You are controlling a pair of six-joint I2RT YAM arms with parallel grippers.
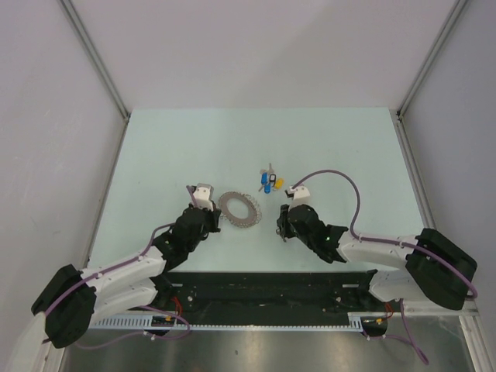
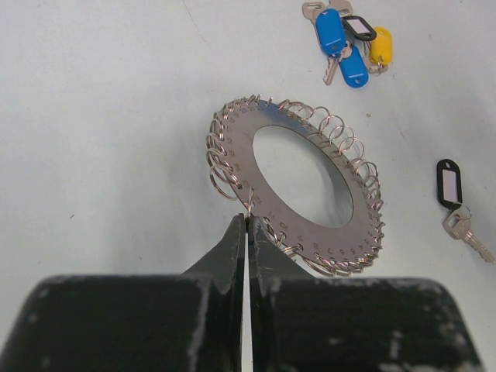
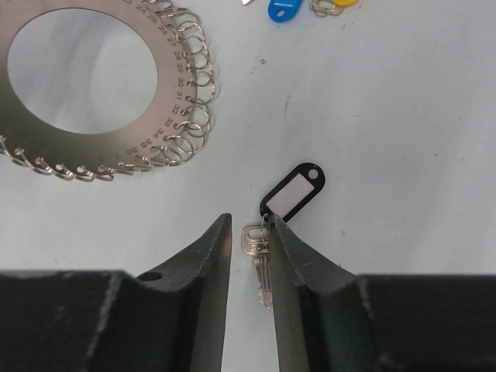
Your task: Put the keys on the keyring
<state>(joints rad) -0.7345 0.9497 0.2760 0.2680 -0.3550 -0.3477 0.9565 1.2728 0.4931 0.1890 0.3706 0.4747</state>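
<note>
From above, the keyring (image 1: 238,209) was held tilted above the bench (image 1: 155,155), with the keys (image 1: 270,183) clustered near its 1 o'clock. At the left wrist, the left pincer (image 2: 248,226) was closed tight, its tips holding the ring's beaded rim at 7 o'clock. At the right wrist, the right pincer (image 3: 249,221) stood narrowly parted, a black-tagged key (image 3: 293,195) lying between its fingers, the ring at 10 o'clock.

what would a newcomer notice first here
The big silvery keyring, small loops all round its rim, is held tilted above mid-table with the shut left claw at its left edge. The right claw straddles a lone key with a black-framed tag, jaws apart. The blue and yellow keys sit in a cluster farther back.
</note>
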